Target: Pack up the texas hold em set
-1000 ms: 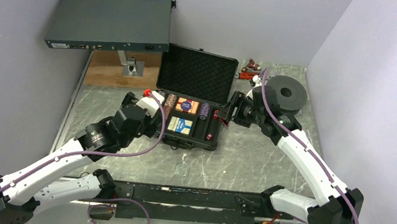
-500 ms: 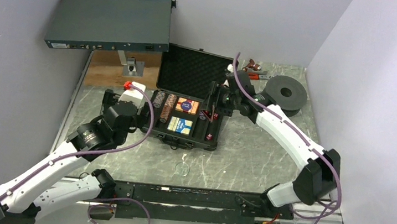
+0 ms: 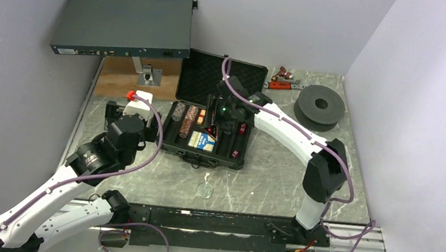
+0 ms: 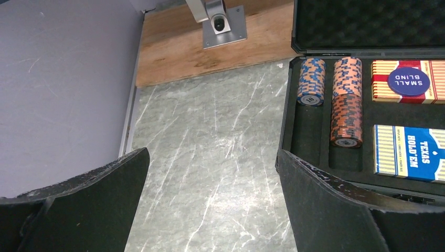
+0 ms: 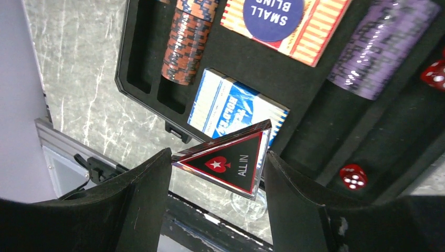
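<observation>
Poker case (image 3: 204, 78) lies open near the middle of the marble table (image 3: 278, 175), its foam-lined lid tipped up toward the back wall and its tray facing me. In the tray, a short blue chip stack (image 4: 310, 81) lies on its side in the leftmost slot, a longer orange chip stack (image 4: 346, 100) in the slot just beside it, and a purple chip stack (image 5: 380, 50) further right. Between the orange and purple stacks sit the two decks: the red deck (image 4: 435, 79) at the back with a round blue "SMALL BLIND" button (image 4: 409, 82) on top, and the blue deck (image 4: 409, 152) in front of it. Three small red dice (image 5: 352, 176) rest in the right-hand slots. The right gripper (image 5: 216, 160) hangs over the tray, above the blue deck, its jaws pinching the triangular "ALL IN" marker (image 5: 231, 160) by its edges. The left gripper (image 4: 212, 156) is off to the left of the case over bare tabletop, jaws spread wide with nothing between them. Behind it stand a wooden board (image 3: 131, 79) and a grey-blue rack unit (image 3: 123, 26); a black spool (image 3: 318, 105) sits at the back right.
</observation>
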{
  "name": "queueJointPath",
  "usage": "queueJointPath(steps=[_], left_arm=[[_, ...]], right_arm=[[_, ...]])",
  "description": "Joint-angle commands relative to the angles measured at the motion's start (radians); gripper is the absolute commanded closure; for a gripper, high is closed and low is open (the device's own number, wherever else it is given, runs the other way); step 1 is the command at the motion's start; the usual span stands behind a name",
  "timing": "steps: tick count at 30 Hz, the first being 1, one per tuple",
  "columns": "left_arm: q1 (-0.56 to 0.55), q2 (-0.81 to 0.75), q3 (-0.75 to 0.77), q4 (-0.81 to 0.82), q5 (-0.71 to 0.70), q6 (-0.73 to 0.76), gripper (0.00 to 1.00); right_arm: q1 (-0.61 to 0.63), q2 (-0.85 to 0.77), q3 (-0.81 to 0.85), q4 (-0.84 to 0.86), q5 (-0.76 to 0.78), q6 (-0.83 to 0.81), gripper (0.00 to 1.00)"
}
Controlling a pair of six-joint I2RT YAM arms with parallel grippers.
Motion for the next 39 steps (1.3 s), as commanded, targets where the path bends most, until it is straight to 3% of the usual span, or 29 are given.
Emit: queueJointPath(steps=[1, 24, 39], left_arm=[[0.007, 0.001, 0.027, 0.021, -0.01, -0.007, 0.0], [0.011, 0.001, 0.026, 0.022, -0.003, -0.003, 0.0], [0.014, 0.003, 0.024, 0.028, 0.013, 0.0, 0.0]], right_arm=[[0.039, 0.058, 0.101, -0.058, 0.048, 0.055, 1.0], [0.088, 0.225, 0.199, -0.121, 0.132, 0.12, 1.0], [0.089, 0.232, 0.174, -0.1, 0.116, 0.124, 1.0]])
